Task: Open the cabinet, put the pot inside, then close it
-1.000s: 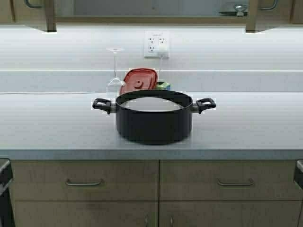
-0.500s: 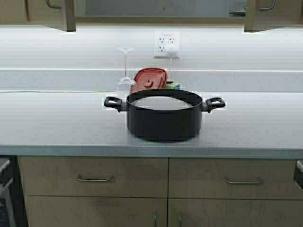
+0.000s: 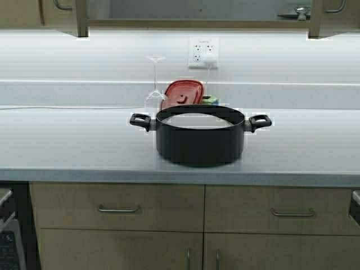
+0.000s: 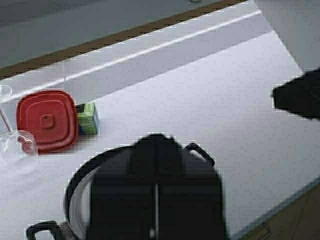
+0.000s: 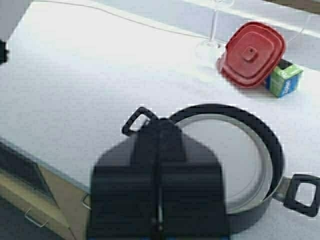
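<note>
Left gripper (image 4: pixel 156 200) and right gripper (image 5: pixel 159 200) are seen clenched, nothing gripped, each held high above the level of the pot (image 3: pixel 199 136). The pot is set mid-frame on the counter (image 3: pixel 67 140), w/ a red lid (image 3: pixel 183 93) and glass (image 3: pixel 154 84) behind. Cabinet (image 3: pixel 59 14) doors are seen at top, swung open.

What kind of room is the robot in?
Most likely a kitchen. A pot sits on a long counter with drawers below it, a cabinet hangs above, and a wine glass stands by the wall.
</note>
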